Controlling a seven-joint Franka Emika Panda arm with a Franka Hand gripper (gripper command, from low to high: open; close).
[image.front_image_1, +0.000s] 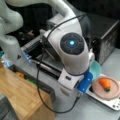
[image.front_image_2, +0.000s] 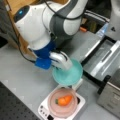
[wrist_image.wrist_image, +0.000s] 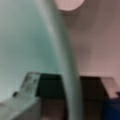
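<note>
The gripper (wrist_image.wrist_image: 53, 100) is closed on the rim of the teal bowl (image.front_image_2: 68, 73): in the wrist view one finger (wrist_image.wrist_image: 27, 85) lies inside the wall and the dark pad sits outside, with the rim (wrist_image.wrist_image: 63, 65) running up between them. In both front views the bowl (image.front_image_1: 96, 69) hangs at the end of the arm, just beside and partly over the pink plate (image.front_image_2: 62, 102), which carries a toy carrot (image.front_image_2: 64, 100) and rests on a white scale-like tray (image.front_image_2: 46, 110). The bowl looks like thin, stiff plastic, so it is probably light, smooth and rather slippery; a pinch across the rim, as here, seems the natural hold, though it may let the bowl swing or tilt. The grey countertop (image.front_image_2: 22, 75) is flat and hard. Room is tight: a dark metal box (image.front_image_1: 106, 35) stands toward a front view's right, a wooden board (image.front_image_1: 20, 95) at its bottom left, and the box's open glass door lies close by.
</note>
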